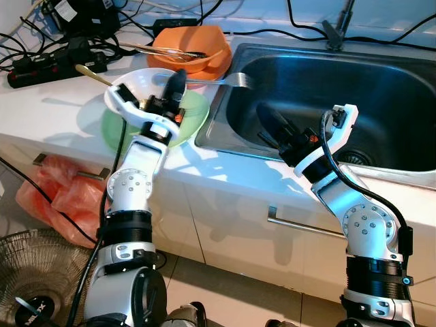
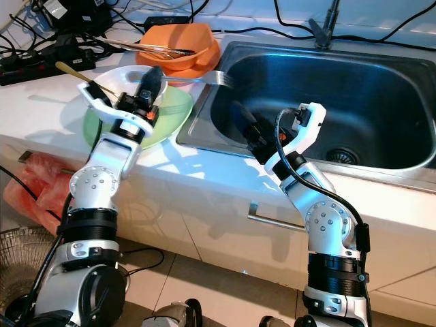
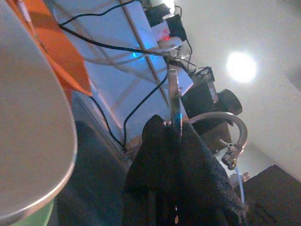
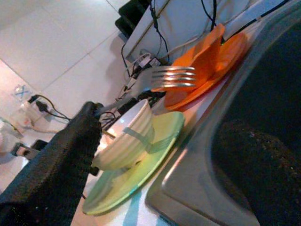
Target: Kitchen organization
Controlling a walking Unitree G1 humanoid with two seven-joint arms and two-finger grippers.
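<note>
Unreadable fan (image 1: 30, 310) label; fork (image 1: 225, 80) aloft.

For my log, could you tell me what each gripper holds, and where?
The left gripper pinches the fork by its handle end; the right gripper holds nothing.

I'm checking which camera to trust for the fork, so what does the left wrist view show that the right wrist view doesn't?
Left wrist view: the left gripper shut on the fork's handle, with the curved faucet behind it.

Right wrist view: the fork's tines, and the white bowl sitting on the green plate beside the sink.

Shared: the fork itself and the orange dishes at the back of the counter.
</note>
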